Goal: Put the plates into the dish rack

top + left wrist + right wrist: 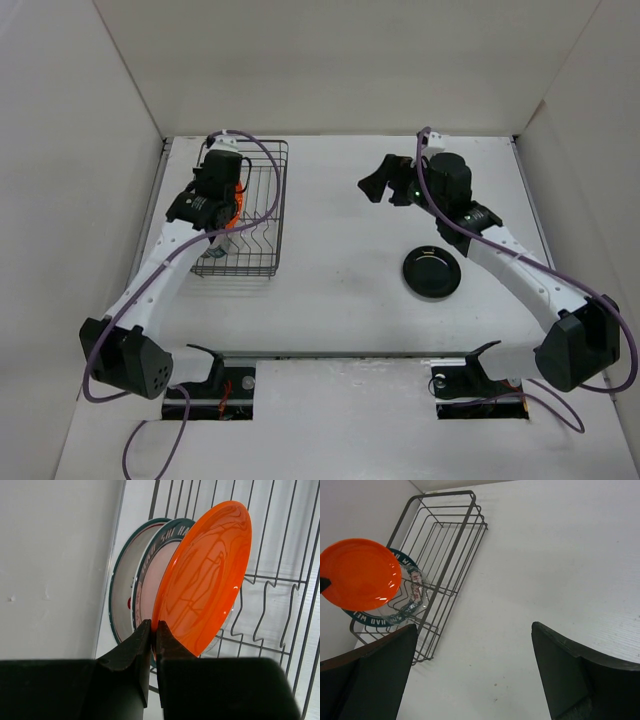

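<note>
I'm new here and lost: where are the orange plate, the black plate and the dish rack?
orange plate (pixel 205 580), left wrist view, middle of its face.
black plate (pixel 432 272), top external view, its centre.
dish rack (pixel 262 185), top external view, its bare far half.

Glossy orange plate (pixel 205 580), thin black wire rack (pixel 445 545), matt white table (pixel 350 290).

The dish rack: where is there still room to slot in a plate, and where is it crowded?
The far part of the dish rack, from the orange plate to its far rim, stands empty. Its near end is crowded: green-rimmed plates stand there and the left gripper pinches the orange plate's rim. The table between rack and black plate is bare too.
</note>
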Robot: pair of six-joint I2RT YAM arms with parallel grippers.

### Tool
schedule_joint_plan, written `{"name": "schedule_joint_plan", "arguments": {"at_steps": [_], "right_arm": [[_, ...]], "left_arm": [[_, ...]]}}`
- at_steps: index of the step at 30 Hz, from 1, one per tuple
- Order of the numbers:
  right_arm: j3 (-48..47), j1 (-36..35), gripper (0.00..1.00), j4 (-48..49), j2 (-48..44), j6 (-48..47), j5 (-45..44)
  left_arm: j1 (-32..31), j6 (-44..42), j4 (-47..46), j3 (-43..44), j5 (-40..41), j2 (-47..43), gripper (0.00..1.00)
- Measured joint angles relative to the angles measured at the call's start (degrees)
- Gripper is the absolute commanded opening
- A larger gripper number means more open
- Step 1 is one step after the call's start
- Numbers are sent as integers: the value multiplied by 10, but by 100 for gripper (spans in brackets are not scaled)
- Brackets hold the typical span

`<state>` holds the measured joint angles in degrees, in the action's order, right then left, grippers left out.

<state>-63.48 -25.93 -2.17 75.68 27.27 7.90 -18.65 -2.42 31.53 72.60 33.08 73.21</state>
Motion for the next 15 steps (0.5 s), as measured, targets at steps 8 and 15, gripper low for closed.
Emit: {"name": "schedule_joint_plan", "arguments": {"at_steps": [8,15], "right_arm": [[0,16,100,-2,0,0,4],[0,23,100,-3,0,-1,19]], "left_arm": [[0,14,0,-17,15,36,0],[-4,16,0,-20,31,47,0]]}}
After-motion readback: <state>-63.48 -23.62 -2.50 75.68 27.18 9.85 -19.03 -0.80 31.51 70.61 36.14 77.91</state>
